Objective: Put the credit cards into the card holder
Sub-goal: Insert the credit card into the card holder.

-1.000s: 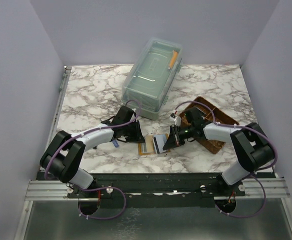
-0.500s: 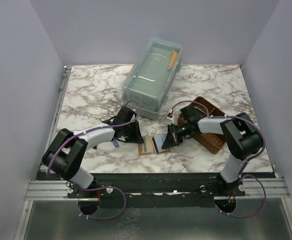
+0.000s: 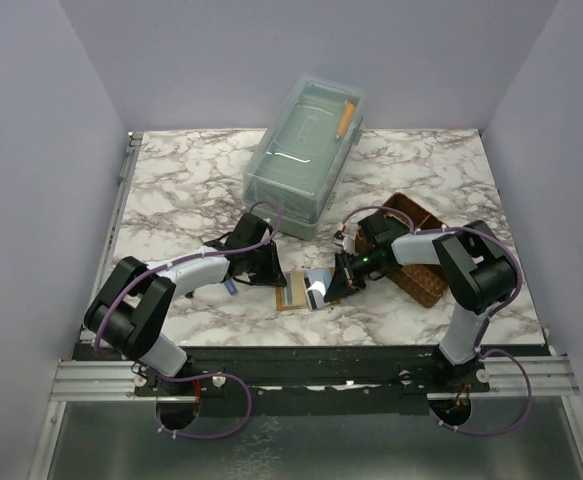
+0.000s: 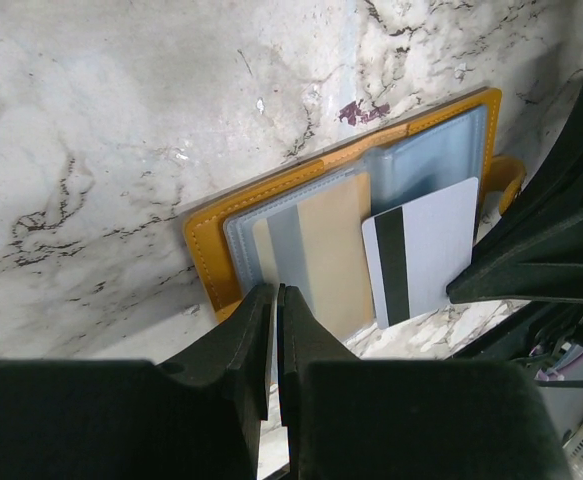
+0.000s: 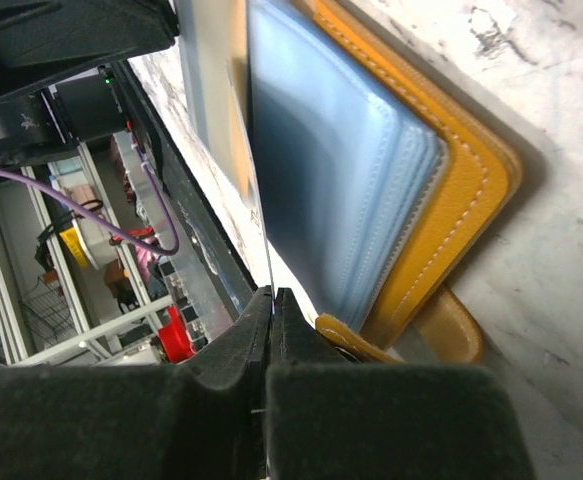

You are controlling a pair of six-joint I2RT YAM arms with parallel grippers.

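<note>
Open holder (image 4: 207,262) lies near counter (image 3: 191,190) near edge. Right gripper (image 5: 269,300) clenched on striped grey card (image 4: 433,240) over holder. Left gripper (image 4: 274,293) nearly closed at holder's edge; cannot tell if grasping.

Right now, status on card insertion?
Right gripper shut on striped card, over open card holder. Left gripper nearly closed at its edge. Nothing blocking.

Card holder (image 4: 209,262): orange-tan with pale stitching and grey-blue sleeves. Tan credit card (image 4: 333,258); at its 3 o'clock, white credit card (image 4: 433,240) with a black stripe. Marble table (image 3: 186,190): white, grey-brown veins.
</note>
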